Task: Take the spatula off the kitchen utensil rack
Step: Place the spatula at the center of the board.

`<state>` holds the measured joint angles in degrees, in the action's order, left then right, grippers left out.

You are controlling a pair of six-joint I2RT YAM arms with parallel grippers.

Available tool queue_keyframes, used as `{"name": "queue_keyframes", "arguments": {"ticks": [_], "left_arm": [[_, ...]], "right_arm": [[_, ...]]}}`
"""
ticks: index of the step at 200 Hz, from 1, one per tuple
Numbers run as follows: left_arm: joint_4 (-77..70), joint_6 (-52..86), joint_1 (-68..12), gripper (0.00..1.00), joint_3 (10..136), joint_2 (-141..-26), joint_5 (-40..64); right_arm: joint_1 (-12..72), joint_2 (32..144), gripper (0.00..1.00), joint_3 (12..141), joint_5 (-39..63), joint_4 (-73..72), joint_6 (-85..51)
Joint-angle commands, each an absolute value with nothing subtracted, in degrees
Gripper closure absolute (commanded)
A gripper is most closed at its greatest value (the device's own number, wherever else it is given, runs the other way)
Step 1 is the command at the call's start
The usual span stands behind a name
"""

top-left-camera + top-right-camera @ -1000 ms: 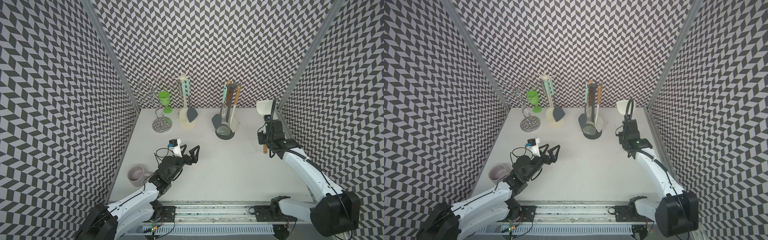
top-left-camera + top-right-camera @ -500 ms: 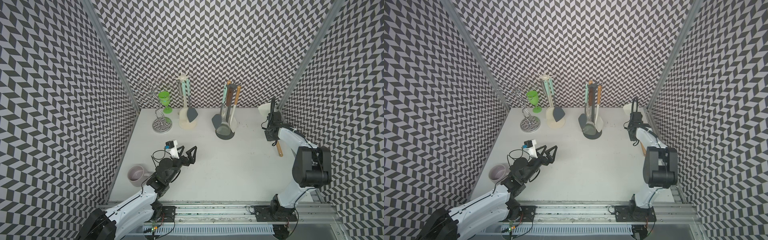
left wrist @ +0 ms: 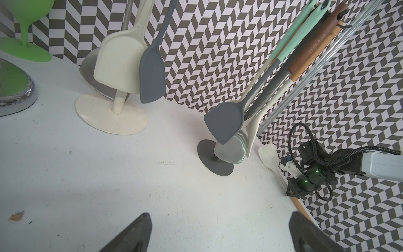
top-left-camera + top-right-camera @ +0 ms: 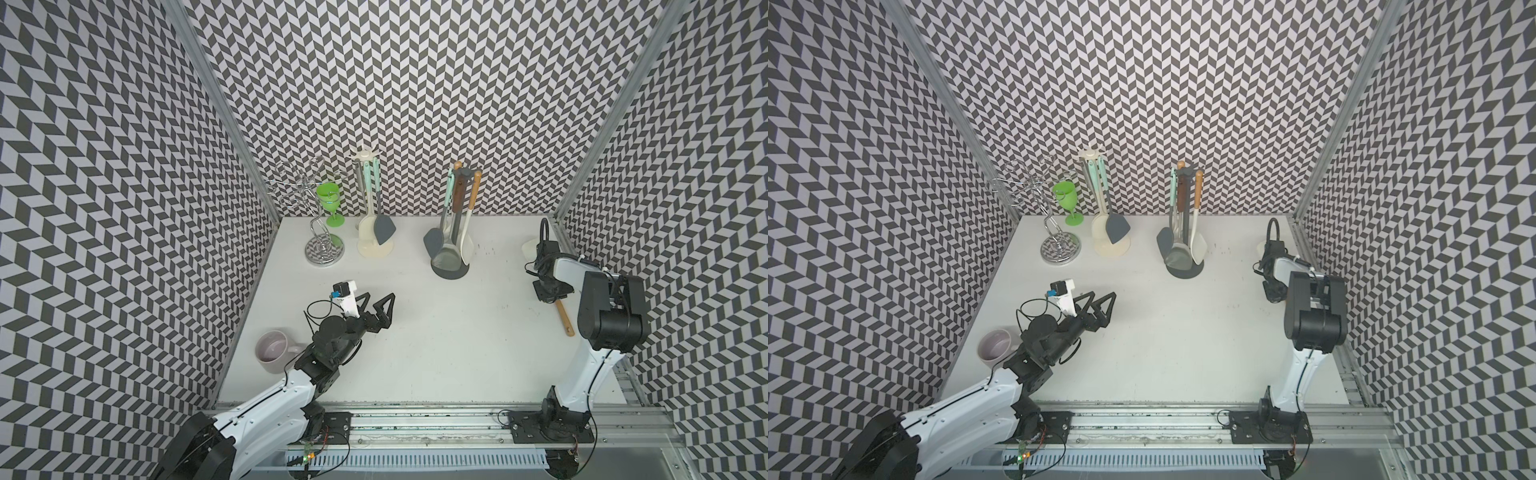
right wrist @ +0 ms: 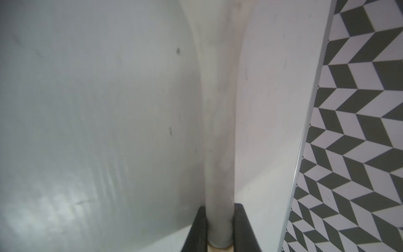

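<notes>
A cream-headed spatula (image 4: 530,249) with a wooden handle lies low along the right wall, head toward the back; it also shows in a top view (image 4: 1262,247) and the left wrist view (image 3: 268,156). My right gripper (image 4: 549,292) (image 4: 1275,293) (image 3: 294,192) is shut on its shaft (image 5: 219,131), where cream meets wood, the jaws (image 5: 219,218) pinching both sides. The dark grey utensil rack (image 4: 449,272) (image 4: 1183,272) stands at the back middle with several utensils hanging. My left gripper (image 4: 379,297) (image 4: 1100,296) (image 3: 220,218) is open and empty over the table's left middle.
A cream utensil rack (image 4: 374,249) with hanging utensils stands left of the dark one. A wire glass stand (image 4: 322,249) and a green goblet (image 4: 328,199) are at the back left. A lilac mug (image 4: 272,351) sits beside my left arm.
My right arm has folded back and brought the spatula from held up, head high, down flat beside the right wall. My left gripper has drawn back slightly and stays open.
</notes>
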<state>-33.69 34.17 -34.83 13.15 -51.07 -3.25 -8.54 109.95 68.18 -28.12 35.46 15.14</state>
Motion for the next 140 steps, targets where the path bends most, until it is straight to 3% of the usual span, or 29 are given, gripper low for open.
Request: {"name": "queue_keyframes", "arguments": {"ticks": [1,52,104,140], "left_arm": [[-35.7,34.0,-34.5,0.0,12.6,-51.4,-2.5],[-36.7,34.7,-34.5,0.0,12.0,-51.7,-2.0],[-36.7,34.7,-34.5,0.0,11.7,-50.9,-2.1],[-36.4,34.6,-34.5,0.0,11.6,-50.3,-2.5]], "right_arm": [[-8.7,109.8,1.0,65.2,-28.4,35.5,13.2],[-8.7,107.4,0.97,59.7,-27.9,37.6,10.5],[-8.7,106.2,0.74,58.6,-28.0,36.6,10.5],[-8.7,106.7,0.71,59.2,-27.5,36.5,10.7]]}}
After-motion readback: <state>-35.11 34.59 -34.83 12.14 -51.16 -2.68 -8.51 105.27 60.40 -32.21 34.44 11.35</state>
